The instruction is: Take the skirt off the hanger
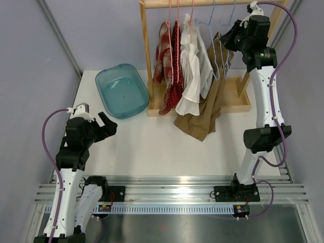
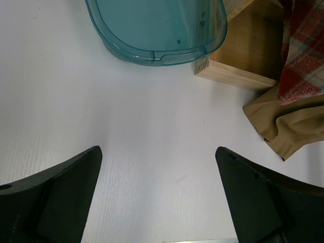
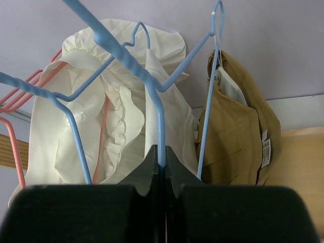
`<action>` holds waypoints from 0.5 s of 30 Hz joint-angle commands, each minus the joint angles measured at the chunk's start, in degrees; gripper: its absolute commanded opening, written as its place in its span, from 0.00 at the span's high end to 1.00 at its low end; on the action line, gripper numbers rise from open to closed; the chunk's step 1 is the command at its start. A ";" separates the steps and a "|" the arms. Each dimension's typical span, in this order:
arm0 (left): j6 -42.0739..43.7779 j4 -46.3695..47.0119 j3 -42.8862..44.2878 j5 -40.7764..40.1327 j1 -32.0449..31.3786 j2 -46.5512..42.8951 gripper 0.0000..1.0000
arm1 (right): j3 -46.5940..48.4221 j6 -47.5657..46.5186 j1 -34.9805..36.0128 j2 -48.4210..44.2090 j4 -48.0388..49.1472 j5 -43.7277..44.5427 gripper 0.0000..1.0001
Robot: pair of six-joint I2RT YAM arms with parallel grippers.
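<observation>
A tan skirt (image 1: 210, 109) hangs from a blue hanger (image 1: 223, 55) at the right end of the wooden rack (image 1: 238, 104), and its lower part is heaped on the table. My right gripper (image 1: 229, 38) is up at the hangers. In the right wrist view it (image 3: 162, 152) is shut on a blue hanger wire (image 3: 161, 121). The skirt (image 3: 238, 136) hangs just to its right. My left gripper (image 1: 104, 126) is open and empty, well above the table. The left wrist view shows it (image 2: 158, 152) and the skirt's edge (image 2: 288, 126) at the right.
A teal plastic bin (image 1: 121, 91) sits left of the rack. A white blouse (image 1: 192, 76) and red garments (image 1: 169, 66) hang on pink hangers left of the skirt. The rack's post (image 1: 146, 50) stands by the bin. Grey walls close in on both sides.
</observation>
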 commanded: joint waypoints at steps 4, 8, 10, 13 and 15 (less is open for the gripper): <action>0.27 1.69 1.78 -4.09 -0.37 0.88 0.05 | 3.54 -2.43 0.17 -4.29 -1.04 2.39 1.00; 1.50 1.43 11.96 -10.25 -5.79 6.67 0.04 | 9.53 -2.44 0.17 -4.55 -2.54 3.26 1.00; 3.16 2.57 21.09 -11.74 -9.75 10.35 0.02 | 11.29 -2.35 0.08 -5.16 -2.63 3.27 1.00; 6.94 2.93 35.33 -16.48 -23.52 18.96 0.01 | 9.90 -2.35 0.17 -8.75 -2.55 3.70 1.00; 9.32 2.23 43.15 -17.46 -28.21 26.17 0.01 | 7.71 -2.61 0.17 -10.96 -2.28 4.14 1.00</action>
